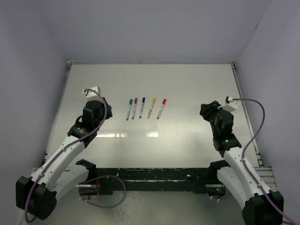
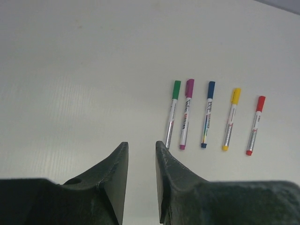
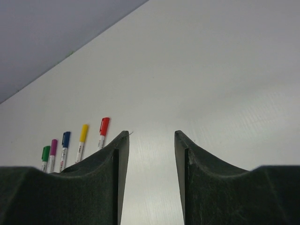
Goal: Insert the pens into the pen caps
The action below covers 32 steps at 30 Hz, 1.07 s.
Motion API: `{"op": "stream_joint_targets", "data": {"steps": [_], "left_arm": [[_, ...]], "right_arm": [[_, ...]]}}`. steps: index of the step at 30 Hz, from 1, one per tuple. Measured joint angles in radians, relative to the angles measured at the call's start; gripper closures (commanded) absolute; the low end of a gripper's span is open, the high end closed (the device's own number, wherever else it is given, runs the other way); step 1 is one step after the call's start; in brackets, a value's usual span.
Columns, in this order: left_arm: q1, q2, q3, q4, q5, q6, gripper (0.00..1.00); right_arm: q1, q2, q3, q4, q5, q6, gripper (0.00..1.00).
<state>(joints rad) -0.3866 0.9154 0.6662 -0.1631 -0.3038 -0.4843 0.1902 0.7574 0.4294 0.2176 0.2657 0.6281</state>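
On the white table [image 1: 187,84], between the 2 arms, 5 pens [image 1: 142,107] lie side by side in a row, well apart from both grippers. Only the top view shows this flanking. The top view also shows each barrel whole, from the green pen [image 2: 172,114] at the left to the red pen [image 2: 255,125] at the right, with coloured caps [image 2: 211,89] seated on the far ends. The right wrist view shows just the capped ends; the barrels are hidden behind a finger [image 3: 93,178]. Long axes run near-to-far, roughly parallel. Jaws of the left gripper [image 2: 140,145] stand slightly parted and those of the right gripper [image 3: 150,133] wider, with table showing between both pairs.
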Motion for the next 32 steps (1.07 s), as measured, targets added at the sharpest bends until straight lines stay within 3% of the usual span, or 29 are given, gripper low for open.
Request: {"op": "stream_joint_targets", "data": {"steps": [11,32], "left_arm": [[0.000,-0.148,-0.152,-0.085,-0.084,-0.079,0.60],[0.000,-0.170,-0.161,-0.093,-0.119,-0.102,0.62]], "right_arm": [[0.000,-0.094,-0.026,-0.028,-0.004,-0.006,0.53],[0.000,-0.064,-0.030,-0.033,-0.018,-0.005,0.52]]}}
